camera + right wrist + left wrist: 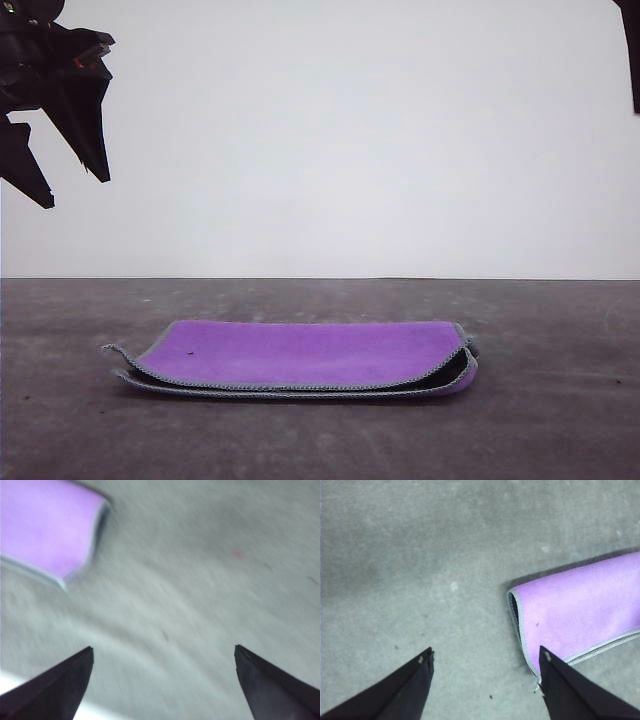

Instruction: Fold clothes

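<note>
Grey table (90, 430) lying before a white wall (340, 130); folded cloth (300, 355), purple face up, resting at centre. Left gripper (55, 185) hovering high, fingers (415, 682) spread, empty. Right gripper (162, 665) likewise spread, empty.

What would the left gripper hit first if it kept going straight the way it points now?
Most likely the bare table. The left gripper is open, and the cloth lies off by one finger, though depth is hard to judge.

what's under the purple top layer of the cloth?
The cloth is folded over: under the purple top layer lies a second layer, its grey stitched edge and a dark gap showing along the front and right. Anything deeper between the layers is covered. It rests on the grey table.
</note>
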